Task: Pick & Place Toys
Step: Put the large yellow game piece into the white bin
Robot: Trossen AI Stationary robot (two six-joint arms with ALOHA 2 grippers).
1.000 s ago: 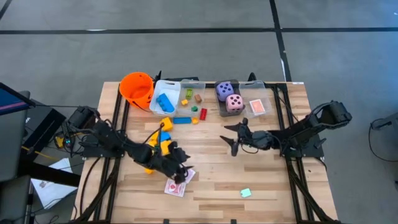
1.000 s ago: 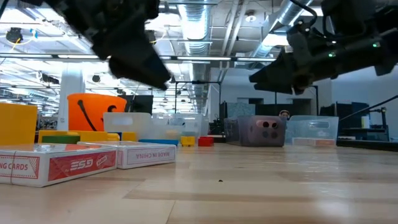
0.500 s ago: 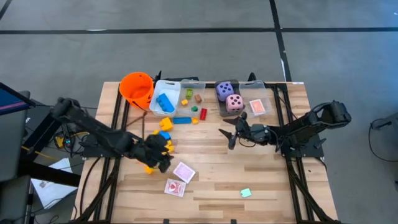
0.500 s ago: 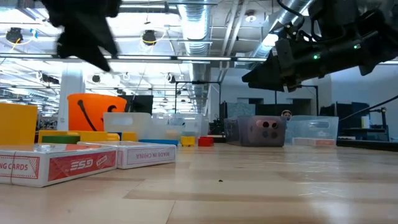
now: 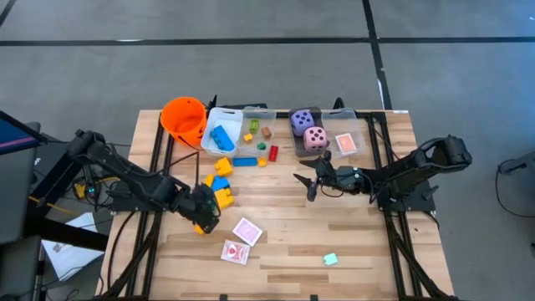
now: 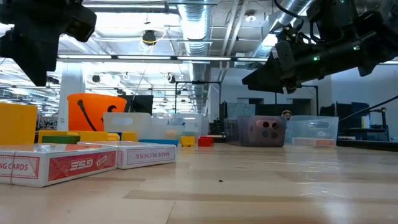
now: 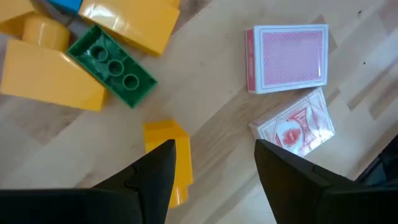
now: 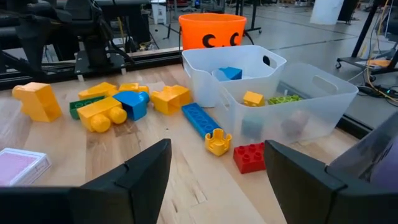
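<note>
Two red-patterned card packs lie flat on the table; they also show in the left wrist view. Yellow, blue and green blocks lie in a cluster at mid-left. My left gripper hovers open above a small yellow block, beside the cluster, touching nothing. My right gripper hovers open and empty at mid-table, pointing toward the table's left. The purple die and the pink die sit in a grey bin.
An orange bucket and clear bins stand along the far edge; one holds blue blocks, another yellow and green ones. A long blue block and a red block lie before the bins. A small green piece lies near the front.
My left gripper has risen and moved from above the card packs toward the table's left, and now hangs over the yellow blocks. Both card packs lie where they were. My right gripper has shifted slightly toward the far edge.
</note>
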